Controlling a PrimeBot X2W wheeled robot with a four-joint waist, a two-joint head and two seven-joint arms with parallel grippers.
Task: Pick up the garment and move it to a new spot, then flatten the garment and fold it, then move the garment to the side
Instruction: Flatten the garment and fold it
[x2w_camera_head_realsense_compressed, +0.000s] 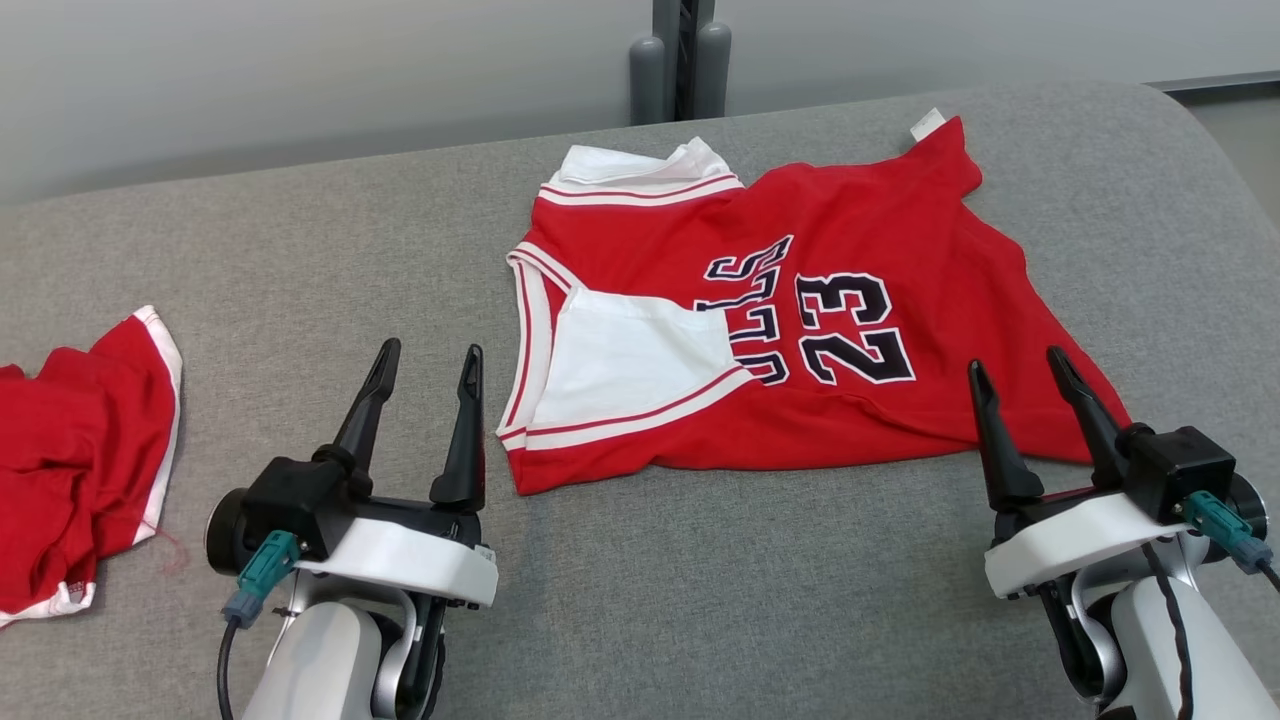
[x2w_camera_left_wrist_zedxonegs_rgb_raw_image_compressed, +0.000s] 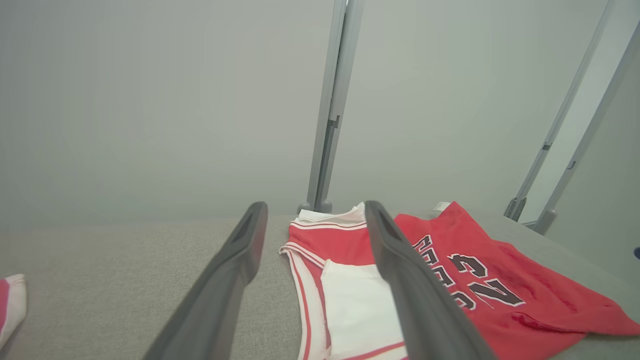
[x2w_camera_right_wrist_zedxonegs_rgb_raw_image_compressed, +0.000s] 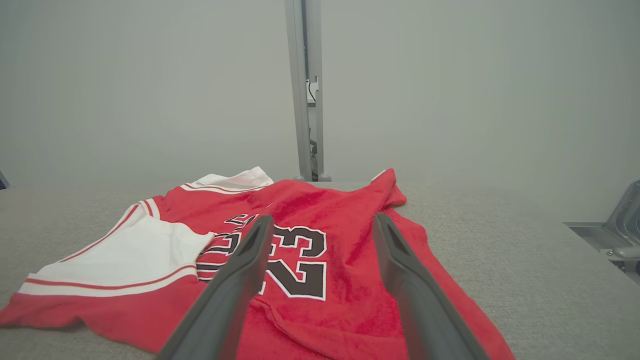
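Note:
The garment (x2w_camera_head_realsense_compressed: 800, 310) is a red jersey with white trim and a black "23", lying partly folded in the middle of the grey table (x2w_camera_head_realsense_compressed: 700, 600). It also appears in the left wrist view (x2w_camera_left_wrist_zedxonegs_rgb_raw_image_compressed: 490, 285) and the right wrist view (x2w_camera_right_wrist_zedxonegs_rgb_raw_image_compressed: 325, 240). My left gripper (x2w_camera_head_realsense_compressed: 428, 362) stands open just left of the jersey's near-left corner, with nothing between its fingers. My right gripper (x2w_camera_head_realsense_compressed: 1018, 362) is open at the jersey's near-right edge, its fingertips over the red cloth, holding nothing.
A second red and white garment (x2w_camera_head_realsense_compressed: 80, 460) lies crumpled at the table's left edge. A grey post (x2w_camera_head_realsense_compressed: 682, 60) rises behind the table's far edge, against a pale wall. Bare grey tabletop lies in front of the jersey and to its right.

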